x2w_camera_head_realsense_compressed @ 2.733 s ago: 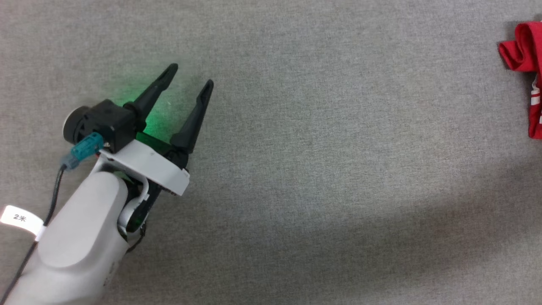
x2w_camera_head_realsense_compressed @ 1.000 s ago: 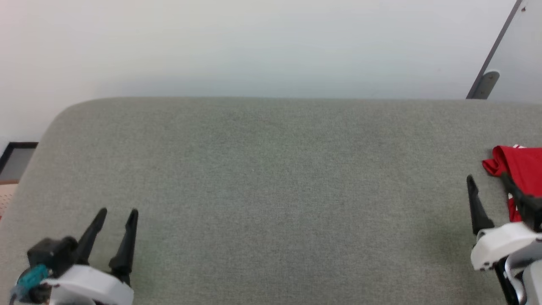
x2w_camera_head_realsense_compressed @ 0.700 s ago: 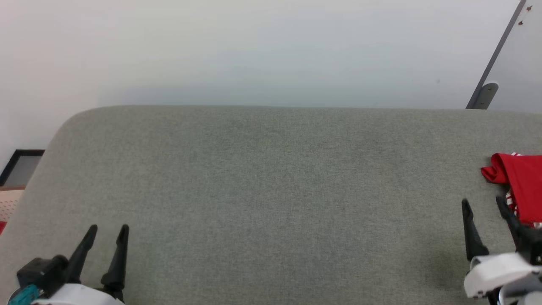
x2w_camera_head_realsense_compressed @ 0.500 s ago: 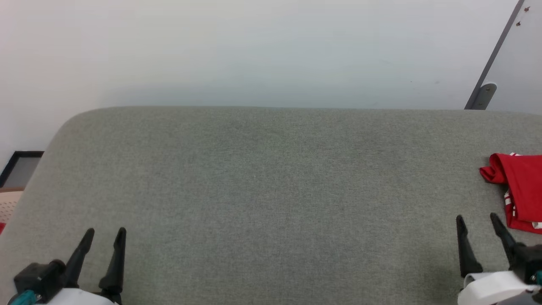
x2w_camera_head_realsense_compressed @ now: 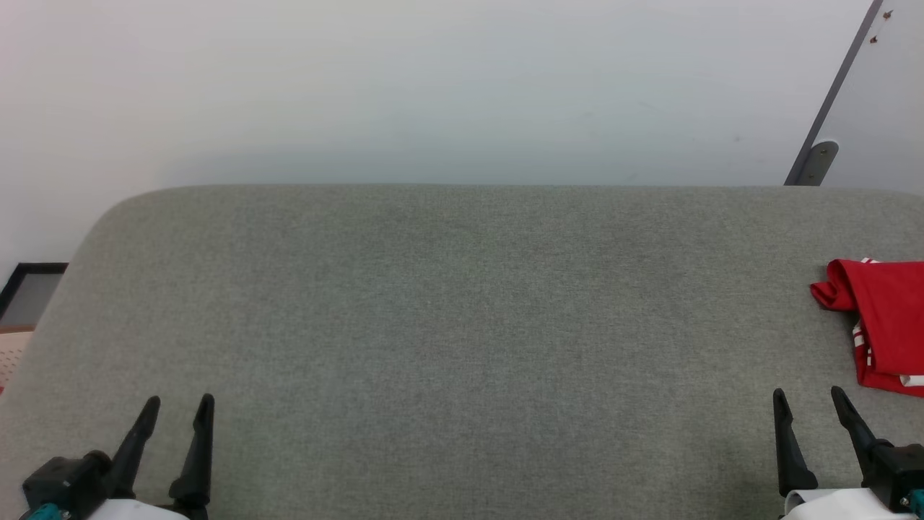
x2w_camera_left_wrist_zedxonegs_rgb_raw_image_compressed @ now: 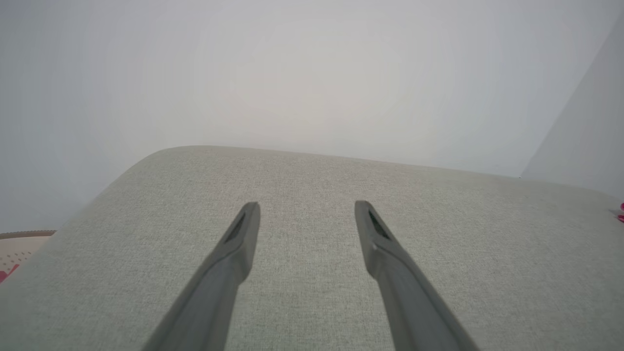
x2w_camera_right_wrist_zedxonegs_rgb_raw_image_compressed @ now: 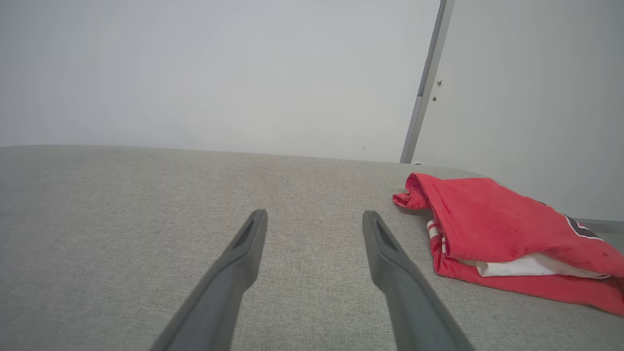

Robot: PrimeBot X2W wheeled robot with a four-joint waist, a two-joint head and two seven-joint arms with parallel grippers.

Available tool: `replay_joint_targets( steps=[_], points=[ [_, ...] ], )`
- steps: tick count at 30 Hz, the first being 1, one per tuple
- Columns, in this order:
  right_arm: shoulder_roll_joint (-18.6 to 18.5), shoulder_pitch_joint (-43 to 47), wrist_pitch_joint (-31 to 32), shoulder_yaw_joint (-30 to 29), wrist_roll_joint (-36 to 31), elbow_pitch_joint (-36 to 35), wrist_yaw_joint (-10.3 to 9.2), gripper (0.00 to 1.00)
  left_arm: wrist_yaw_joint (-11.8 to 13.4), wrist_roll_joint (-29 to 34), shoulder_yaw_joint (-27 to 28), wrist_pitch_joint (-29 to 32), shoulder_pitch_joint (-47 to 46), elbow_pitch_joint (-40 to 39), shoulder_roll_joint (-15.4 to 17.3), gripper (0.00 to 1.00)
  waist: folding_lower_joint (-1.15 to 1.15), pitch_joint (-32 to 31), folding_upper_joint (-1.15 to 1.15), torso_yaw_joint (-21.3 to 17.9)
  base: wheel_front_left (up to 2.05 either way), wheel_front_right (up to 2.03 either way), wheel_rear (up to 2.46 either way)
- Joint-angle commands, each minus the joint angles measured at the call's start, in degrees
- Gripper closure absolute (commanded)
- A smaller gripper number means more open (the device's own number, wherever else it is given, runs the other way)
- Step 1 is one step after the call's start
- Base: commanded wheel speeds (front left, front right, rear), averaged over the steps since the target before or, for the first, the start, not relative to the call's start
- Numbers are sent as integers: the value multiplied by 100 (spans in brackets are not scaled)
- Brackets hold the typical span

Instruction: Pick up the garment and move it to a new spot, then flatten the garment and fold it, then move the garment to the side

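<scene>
The garment (x2w_camera_head_realsense_compressed: 884, 321), red with white showing between its layers, lies folded in a bundle at the right edge of the grey fabric table (x2w_camera_head_realsense_compressed: 462, 325). The right wrist view shows the garment (x2w_camera_right_wrist_zedxonegs_rgb_raw_image_compressed: 492, 229) just right of the fingers, with a bit of black lettering at its far end. My right gripper (x2w_camera_head_realsense_compressed: 807, 399) stands open at the lower right, empty, a little short of the garment. At the lower left my left gripper (x2w_camera_head_realsense_compressed: 179, 403) is open and empty, far from the garment. Both grippers, left (x2w_camera_left_wrist_zedxonegs_rgb_raw_image_compressed: 306, 208) and right (x2w_camera_right_wrist_zedxonegs_rgb_raw_image_compressed: 314, 217), hover above bare fabric.
A white wall (x2w_camera_head_realsense_compressed: 433, 87) rises behind the table's far edge. A grey panel edge with a bracket (x2w_camera_head_realsense_compressed: 819, 159) stands at the back right. Past the table's rounded left corner are a dark frame (x2w_camera_head_realsense_compressed: 29, 289) and floor.
The head camera has tilted up from the table to take in the wall. Both grippers have drawn back to the bottom edge; the right one has come away from the garment.
</scene>
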Motion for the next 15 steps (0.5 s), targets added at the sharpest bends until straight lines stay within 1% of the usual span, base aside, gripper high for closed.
replay_joint_targets(
  steps=[1, 8, 11, 12, 15],
  points=[
    [36, 48, -23, -12, -28, -38, -12, 0, 8, 36, 14, 4, 45, -37, -22, 0, 0, -1, 0, -5, 0, 0, 0],
    [86, 118, -23, -45, -33, -71, -12, 0, 8, -19, 17, 4, 45, -80, -63, 0, 0, -7, 0, -8, 0, 0, 0],
    [93, 114, -23, -58, 0, -64, -12, 0, 8, 48, 43, 4, 46, -146, -77, 0, 0, -9, 0, 4, 0, 0, 0],
    [82, 68, 1, -54, 6, -46, 0, 100, 1, 18, 38, 2, 3, -144, -70, 100, 0, -9, 0, 3, 0, 0, 0],
    [123, 145, 23, -45, 2, 131, 0, 100, 0, 11, -22, 4, 76, 8, -233, 100, 0, -10, 0, 2, 0, 0, 0]
  ],
)
